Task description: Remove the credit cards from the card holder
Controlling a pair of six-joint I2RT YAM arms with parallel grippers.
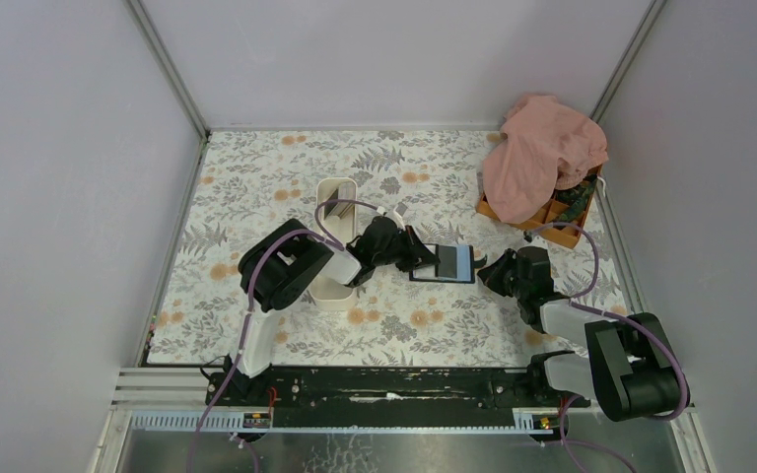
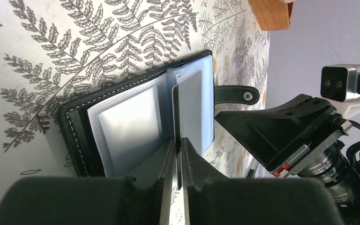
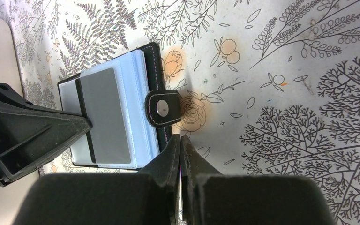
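Left end effector (image 2: 178, 143) is pinching card (image 2: 190, 108), half out of holder (image 2: 72, 136). Right end effector (image 3: 180, 139), fingers together, is resting beside. Next probably calls for pulling straight clear.

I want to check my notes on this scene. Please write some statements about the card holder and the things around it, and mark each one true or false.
1. The card holder lies open on the table. True.
2. A grey card sticks out of it. True.
3. The pink cloth lies on the card holder. False: it lies on the orange box.
4. The right claw is wide open. False: it is shut.
5. The white tray lies to the right of the card holder. False: it lies to its left.
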